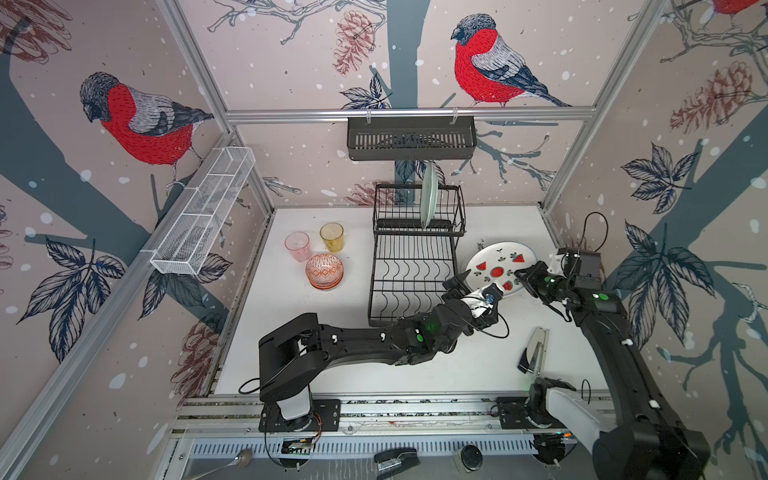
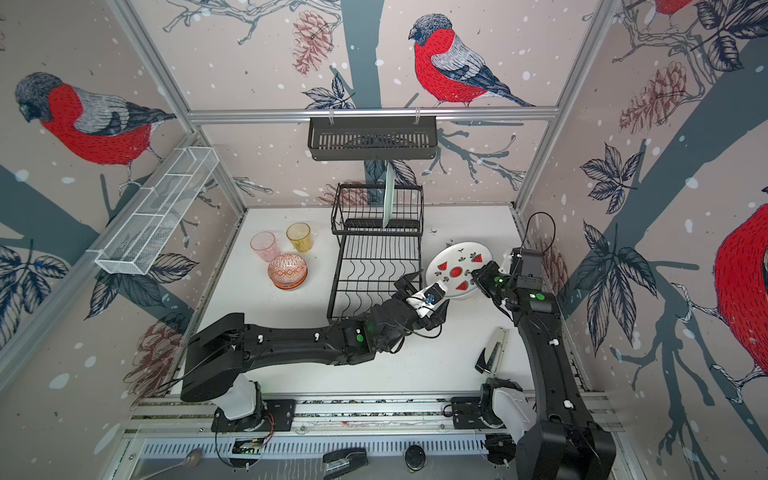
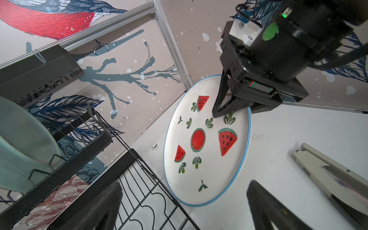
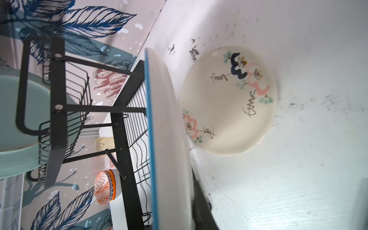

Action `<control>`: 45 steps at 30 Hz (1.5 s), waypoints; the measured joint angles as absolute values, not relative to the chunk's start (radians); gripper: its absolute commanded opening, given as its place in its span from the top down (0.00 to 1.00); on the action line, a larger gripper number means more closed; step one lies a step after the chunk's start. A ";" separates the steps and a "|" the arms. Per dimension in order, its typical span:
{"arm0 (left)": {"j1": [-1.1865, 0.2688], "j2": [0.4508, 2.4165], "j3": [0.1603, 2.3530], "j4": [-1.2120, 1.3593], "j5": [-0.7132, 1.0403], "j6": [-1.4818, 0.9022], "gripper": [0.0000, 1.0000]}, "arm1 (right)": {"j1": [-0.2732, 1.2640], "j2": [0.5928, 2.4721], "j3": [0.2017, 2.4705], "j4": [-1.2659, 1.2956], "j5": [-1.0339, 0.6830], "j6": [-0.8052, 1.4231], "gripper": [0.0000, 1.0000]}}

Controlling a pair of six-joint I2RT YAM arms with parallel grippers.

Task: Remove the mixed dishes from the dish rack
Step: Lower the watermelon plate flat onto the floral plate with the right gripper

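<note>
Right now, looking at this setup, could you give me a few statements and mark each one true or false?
1. The right end effector grips the watermelon plate by its rim. True.
2. The left end effector is clamped shut. False: its jaws stand open.
3. A mint plate stands upright in the raised basket of the dish rack. True.
4. The pink tumbler sits in the rack. False: it stands on the table beside the amber tumbler.

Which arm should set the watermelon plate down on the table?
Right. The right hand grips the round white watermelon-patterned plate by its rim; the left hand is open, holding nothing.
</note>
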State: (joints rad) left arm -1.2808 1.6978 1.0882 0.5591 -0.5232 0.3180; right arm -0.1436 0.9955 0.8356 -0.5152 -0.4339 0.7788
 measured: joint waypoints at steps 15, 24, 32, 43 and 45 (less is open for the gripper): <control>-1.281 1.677 1.083 0.559 -0.524 0.287 0.02 | -0.234 1.058 0.766 -0.418 -0.365 0.756 1.00; -1.281 1.676 1.089 0.559 -0.524 0.261 0.02 | -0.236 1.186 0.749 -0.375 -0.382 0.725 1.00; -1.281 1.706 1.116 0.548 -0.523 0.236 0.02 | -0.236 1.243 0.738 -0.334 -0.383 0.705 0.91; -1.281 1.710 1.121 0.547 -0.517 0.214 0.02 | -0.234 1.297 0.733 -0.284 -0.387 0.701 0.68; -1.281 1.712 1.121 0.547 -0.516 0.211 0.02 | -0.234 1.298 0.733 -0.285 -0.382 0.700 0.67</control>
State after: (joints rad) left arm -1.2808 1.7119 1.1206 0.5472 -0.5163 0.2111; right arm -0.2344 1.2976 0.7326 -0.2848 -0.3824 0.6998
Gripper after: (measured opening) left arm 0.978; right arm 0.326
